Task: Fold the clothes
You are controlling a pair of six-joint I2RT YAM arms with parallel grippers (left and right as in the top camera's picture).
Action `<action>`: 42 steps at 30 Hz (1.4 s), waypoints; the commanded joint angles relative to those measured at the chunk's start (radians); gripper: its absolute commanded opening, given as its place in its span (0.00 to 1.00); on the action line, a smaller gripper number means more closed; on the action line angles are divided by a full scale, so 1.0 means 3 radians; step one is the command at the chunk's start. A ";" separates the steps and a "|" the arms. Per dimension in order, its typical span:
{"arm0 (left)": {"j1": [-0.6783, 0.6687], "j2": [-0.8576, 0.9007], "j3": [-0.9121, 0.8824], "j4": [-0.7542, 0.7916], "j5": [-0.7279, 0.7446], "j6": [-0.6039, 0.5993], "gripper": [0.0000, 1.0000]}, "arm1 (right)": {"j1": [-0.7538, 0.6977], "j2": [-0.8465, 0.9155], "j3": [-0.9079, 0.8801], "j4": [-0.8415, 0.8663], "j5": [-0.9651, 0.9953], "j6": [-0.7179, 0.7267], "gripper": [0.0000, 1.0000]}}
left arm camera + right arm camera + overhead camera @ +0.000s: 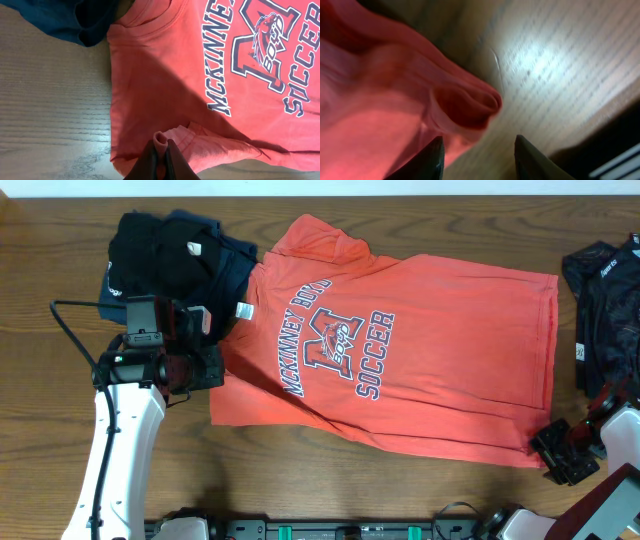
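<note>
Overhead: the orange T-shirt [470,330] lies spread print-up on the table [300,490], with dark garments [160,250] heaped by its collar. Left wrist: the left gripper [162,146] is pinched tight on a shirt fold. Right wrist: the right gripper [479,142] stands parted, holding nothing, with the shirt's hem bunched just ahead.

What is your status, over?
Left gripper shut on orange-red lettered T-shirt. Right gripper open at its hem corner. Black and navy garments heaped by collar.
</note>
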State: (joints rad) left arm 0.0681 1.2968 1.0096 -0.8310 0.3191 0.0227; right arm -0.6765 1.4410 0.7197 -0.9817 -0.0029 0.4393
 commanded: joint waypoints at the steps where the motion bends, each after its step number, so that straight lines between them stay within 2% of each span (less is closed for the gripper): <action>1: -0.0014 0.0005 0.0011 -0.0020 0.0031 -0.0027 0.06 | -0.0041 -0.0018 -0.0046 0.0112 0.0047 0.0106 0.40; 11: -0.0014 0.0005 0.0011 -0.0020 0.0031 -0.0027 0.06 | -0.0041 -0.0018 -0.0252 0.0308 0.0046 0.0131 0.36; 14: -0.0014 0.0005 0.0011 -0.0024 0.0031 -0.0027 0.06 | -0.0041 -0.0019 -0.0291 0.0354 0.0046 0.0127 0.04; 15: -0.0014 0.0005 0.0011 -0.0025 0.0031 -0.0027 0.06 | -0.0041 -0.0028 -0.0266 0.0329 0.0046 0.0126 0.01; 23: -0.0014 -0.0046 0.0013 -0.0094 0.0032 -0.0027 0.06 | -0.0041 -0.0370 0.0126 -0.0214 0.0039 0.0079 0.01; 28: -0.0014 -0.0231 0.0015 -0.0169 0.0032 -0.0027 0.06 | -0.0041 -0.0704 0.0334 -0.0385 -0.0224 -0.0061 0.01; 37: -0.0083 -0.0474 0.0015 0.0146 0.0045 0.0066 0.06 | -0.0041 -0.0884 0.0403 -0.0081 -0.0445 0.0134 0.01; 42: -0.0186 -0.0425 0.0015 0.0434 0.0043 0.0089 0.06 | -0.0036 -0.0849 0.0403 0.0328 -0.0724 0.0182 0.01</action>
State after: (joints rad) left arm 0.0277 1.1629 1.0092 -0.7315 0.3267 0.0315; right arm -0.6765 1.1793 0.8207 -0.9195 -0.1608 0.4679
